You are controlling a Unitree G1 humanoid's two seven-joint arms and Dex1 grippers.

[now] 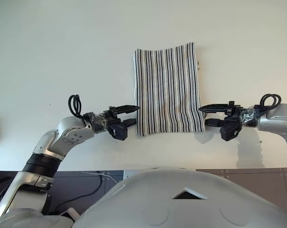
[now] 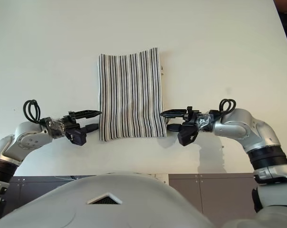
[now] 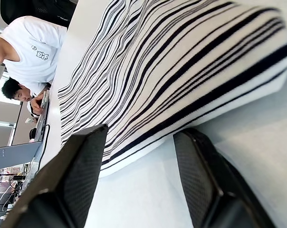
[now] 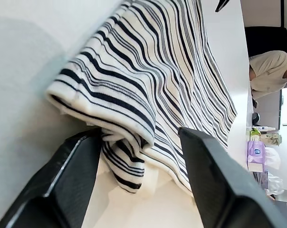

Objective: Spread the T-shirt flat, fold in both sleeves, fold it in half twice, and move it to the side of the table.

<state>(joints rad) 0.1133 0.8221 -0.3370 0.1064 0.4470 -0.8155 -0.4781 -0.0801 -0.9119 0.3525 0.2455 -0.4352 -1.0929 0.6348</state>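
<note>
Left gripper [image 1: 136, 115] hangs low over the table [image 1: 62, 47] with its two fingers spread apart and nothing between them. The left side edge of the T-shirt [image 1: 168, 90] lies just ahead of its fingertips, at the garment's near left corner, close to the cloth, though contact cannot be confirmed. Right gripper [image 1: 203, 115] sits at the opposite near corner, likewise spread. In its wrist view the corner's stacked, slightly bunched layers lie between the two fingers and appear to rest against one of them, but no pinch is made. The T-shirt lies between the two grippers and runs away from both as a smooth striped rectangle, flat on the table with straight side edges. Assessment: spreading looks complete, and no sleeve projects past either side, so both sleeves are judged folded in. The layered edges at the right-hand corner fit that reading. Whether one halving fold is already made cannot be settled from these views. Outstanding: the halving folds, probably begun by gripping these two near corners and carrying them to the far edge, then the move to the table's side.
</note>
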